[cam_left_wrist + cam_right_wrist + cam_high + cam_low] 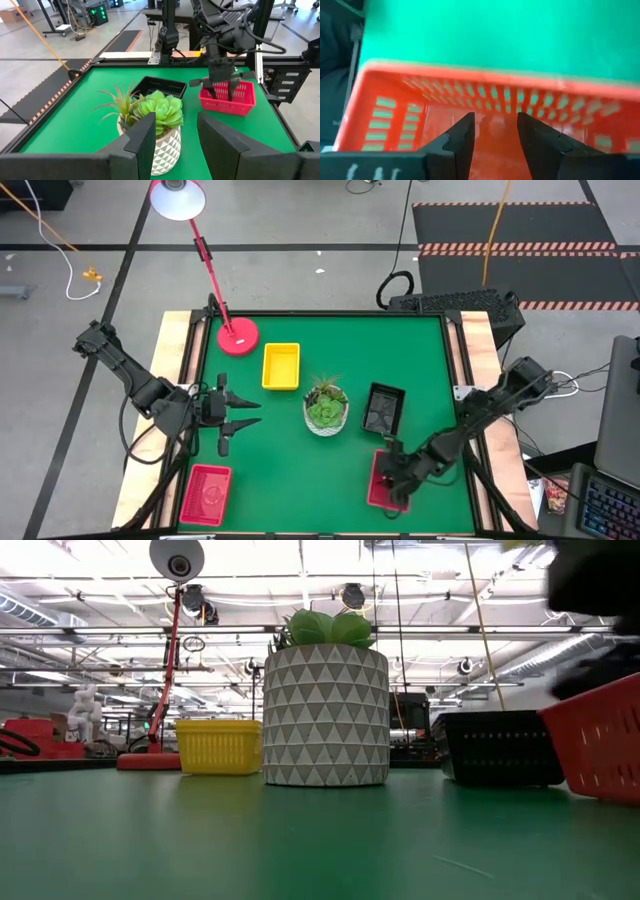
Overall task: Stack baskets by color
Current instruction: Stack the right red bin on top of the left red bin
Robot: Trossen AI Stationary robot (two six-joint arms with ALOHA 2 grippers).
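right of pot (326, 413), black basket (383, 408).

Both arms are dark, near black — slim jointed links with thick black cables looping along them. The left gripper (243, 411) ends in two long pointed fingers; the right gripper (394, 477) has flat, angular black fingers (460, 141) with blunt, bevelled tips.

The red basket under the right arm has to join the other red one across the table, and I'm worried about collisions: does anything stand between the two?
Nothing stands directly between them. The red basket under the right gripper and the other red basket both lie along the table's near edge. The plant pot and the waiting left gripper sit farther back.
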